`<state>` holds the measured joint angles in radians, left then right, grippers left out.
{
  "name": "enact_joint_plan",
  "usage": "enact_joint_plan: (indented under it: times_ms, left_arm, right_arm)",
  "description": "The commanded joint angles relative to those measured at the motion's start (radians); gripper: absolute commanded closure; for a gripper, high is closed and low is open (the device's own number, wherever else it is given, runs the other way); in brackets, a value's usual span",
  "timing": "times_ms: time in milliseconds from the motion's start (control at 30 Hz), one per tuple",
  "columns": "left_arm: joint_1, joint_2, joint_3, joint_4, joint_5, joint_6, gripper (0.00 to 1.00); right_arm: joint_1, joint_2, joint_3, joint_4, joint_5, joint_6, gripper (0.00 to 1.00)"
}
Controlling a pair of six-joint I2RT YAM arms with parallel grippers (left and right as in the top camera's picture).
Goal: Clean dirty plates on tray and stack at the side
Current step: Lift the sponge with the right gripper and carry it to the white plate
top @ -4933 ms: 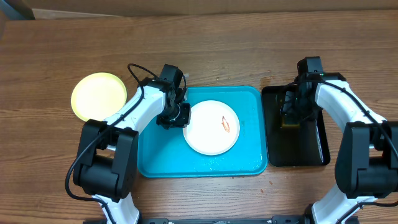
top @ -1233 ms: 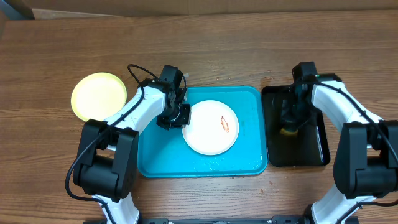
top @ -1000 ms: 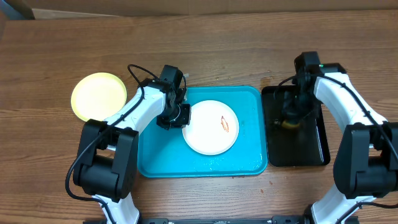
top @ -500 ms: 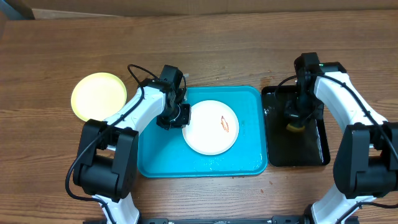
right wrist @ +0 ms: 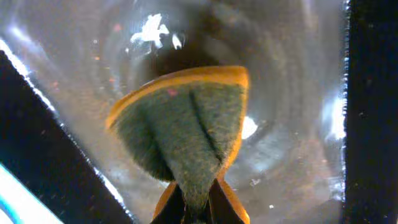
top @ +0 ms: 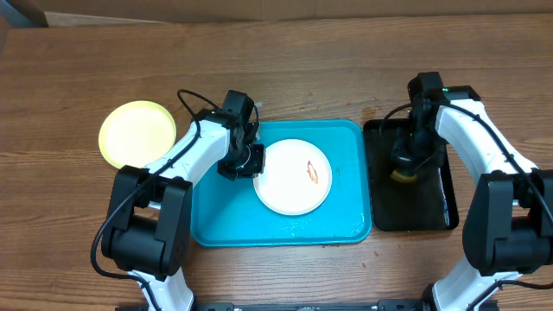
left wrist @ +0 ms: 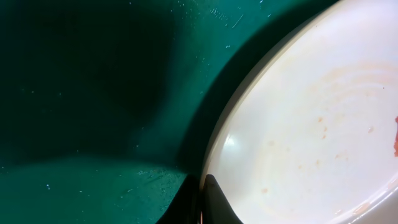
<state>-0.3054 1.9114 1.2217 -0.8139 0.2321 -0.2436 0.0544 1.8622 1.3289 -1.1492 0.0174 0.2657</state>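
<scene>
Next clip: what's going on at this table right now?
The left gripper grips the rim of a white plate lying on the blue tray; the plate has an orange smear on it. The right gripper pinches a folded sponge low over the black tray. A yellow plate sits on the table to the left.

No word, number, brand or sign can be read in any of the views. The nearest thing to lettering is a faint raised mark on the floor of the tray (left wrist: 221,12), just beyond the rim of the white plate (left wrist: 311,124) in the left wrist view. It is too small and blurred to make out.
</scene>
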Motion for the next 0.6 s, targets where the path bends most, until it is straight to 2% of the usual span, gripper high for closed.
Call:
enact_joint_plan:
  times_ms: [0,233,567]
  left_arm:
    - [0.003,-0.002,-0.010,0.007,0.006,-0.010,0.95]
    - [0.003,-0.002,-0.010,0.015,0.005,-0.034,0.96]
    - [0.003,-0.002,-0.010,0.019,0.004,-0.034,0.96]
  right_arm:
    - [0.002,0.001,0.100,-0.028,-0.040,-0.032,0.96]
    - [0.086,0.001,0.276,-0.151,-0.050,-0.035,0.96]
    - [0.408,0.001,0.266,-0.066,0.019,-0.031,0.96]
